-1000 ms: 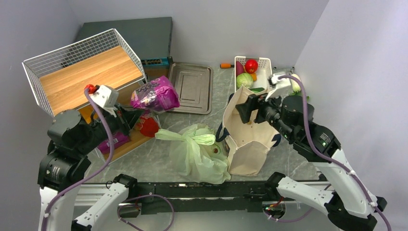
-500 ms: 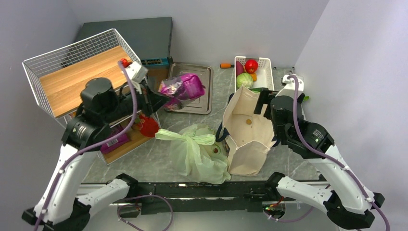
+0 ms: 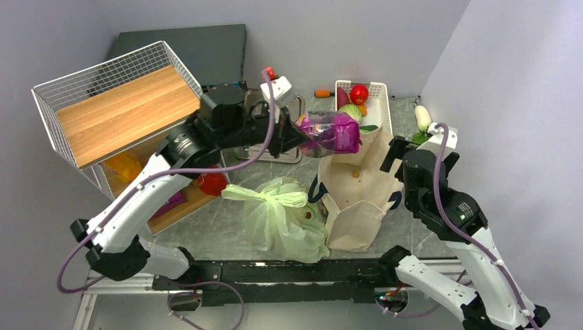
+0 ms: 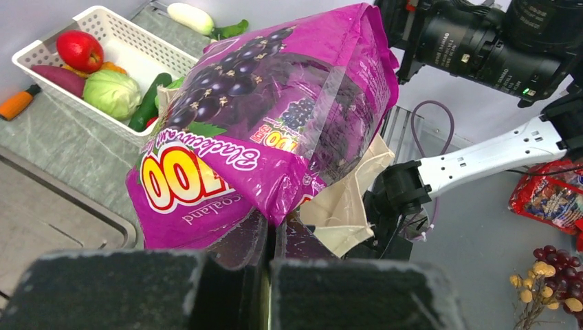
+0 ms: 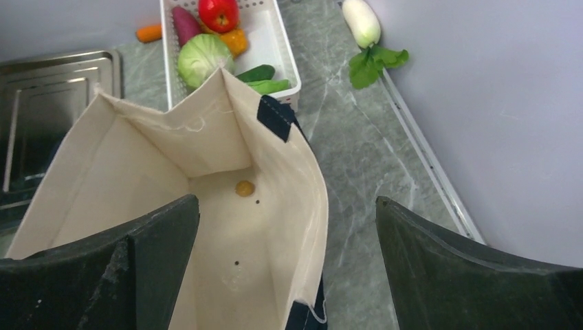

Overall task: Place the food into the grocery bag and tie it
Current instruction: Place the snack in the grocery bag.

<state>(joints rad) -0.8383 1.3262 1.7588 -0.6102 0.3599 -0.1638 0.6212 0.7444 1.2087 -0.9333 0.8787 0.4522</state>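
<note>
Grocery bag (image 3: pixel 285 223) of thin pale-green plastic lies slumped on the grey table (image 3: pixel 227 230) near its front edge, just left of the canvas tote (image 3: pixel 357 203) and touching it. Its loop handles are gathered into a knot (image 3: pixel 275 198) at the top. What it holds cannot be made out through the plastic from above, though a dark patch shows on its right side, possibly print. The left gripper (image 3: pixel 294 137) is pinched closed on the bottom seam of a purple packet (image 3: pixel 333 132) printed with dark berries, and holds it in the air above the far rim of the tote; in the left wrist view the packet (image 4: pixel 268 124) fills the picture above the closed fingers (image 4: pixel 227 282). The right gripper (image 5: pixel 285 230) stands wide apart with nothing between its fingers, hovering over the tote's open mouth at its right side. A small round brownish thing (image 5: pixel 244 188) sits on the tote's floor. Beyond the tote stands a white basket (image 3: pixel 379 93) with a cabbage (image 3: pixel 349 113) and a red fruit (image 3: pixel 359 94).
</note>
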